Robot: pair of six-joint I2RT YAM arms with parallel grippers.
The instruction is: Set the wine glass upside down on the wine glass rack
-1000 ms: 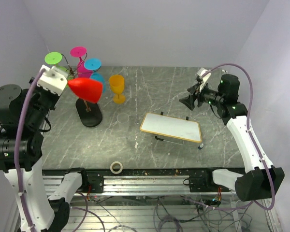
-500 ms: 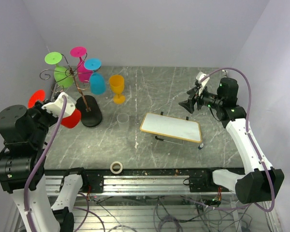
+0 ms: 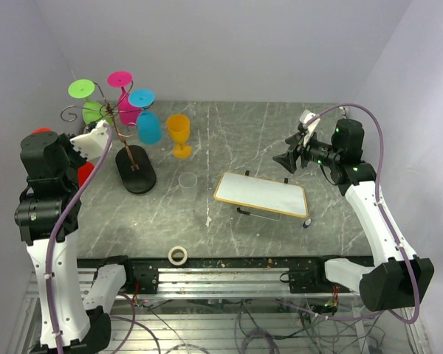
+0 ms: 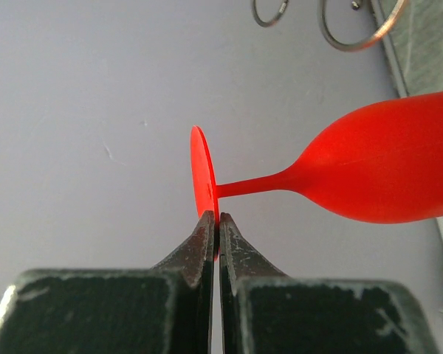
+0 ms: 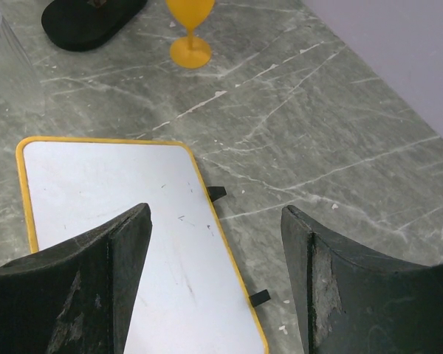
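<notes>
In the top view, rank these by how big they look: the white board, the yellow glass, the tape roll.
Largest to smallest:
1. white board
2. yellow glass
3. tape roll, clearly smallest

Red wine glass [image 4: 376, 177] sideways; rack [image 3: 136, 173] upright, probably near.

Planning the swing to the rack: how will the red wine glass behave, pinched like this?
The left pincer holds the red wine glass only by its thin foot rim, bowl cantilevered sideways, so it may pivot or slip. It looks like opaque plastic, probably light and not brittle.
</notes>
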